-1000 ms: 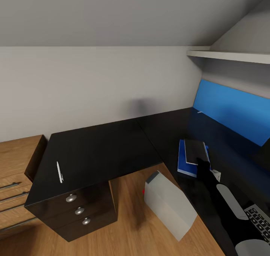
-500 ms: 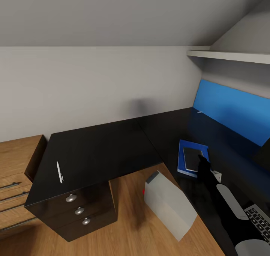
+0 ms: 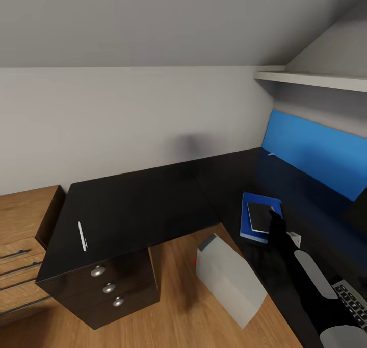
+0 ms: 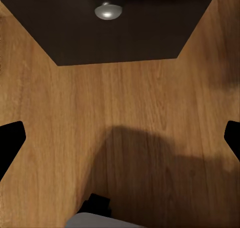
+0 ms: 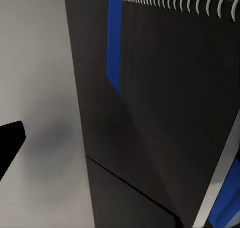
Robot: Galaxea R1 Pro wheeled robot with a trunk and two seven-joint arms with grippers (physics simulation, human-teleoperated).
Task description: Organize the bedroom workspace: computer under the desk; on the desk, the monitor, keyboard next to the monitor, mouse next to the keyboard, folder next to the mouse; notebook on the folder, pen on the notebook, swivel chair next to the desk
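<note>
The notebook (image 3: 260, 217) lay flat on the blue folder (image 3: 252, 228), which rested on the black desk (image 3: 137, 205) near the inner corner, below the blue panel (image 3: 316, 154). The right gripper (image 3: 275, 220) sat at the notebook's near edge, with the arm extended from the lower right; in the right wrist view the spiral-bound notebook (image 5: 175, 87) was very close to the camera, over the folder (image 5: 115, 42), and one dark fingertip (image 5: 10, 140) stood off to the side. Whether this gripper was gripping or had let go could not be determined. The left gripper's fingertips (image 4: 10, 143) stood wide apart, holding nothing, above the wooden floor (image 4: 125, 118) near a drawer knob (image 4: 108, 10). The pen (image 3: 81, 234) lay well apart on the desk's other wing, above the drawers (image 3: 107, 287). The computer (image 3: 229, 279) stood tilted on the floor beside the desk. The keyboard (image 3: 351, 299) lay at the lower right. The stack appeared formed, leaving the pen as the probable next item.
</note>
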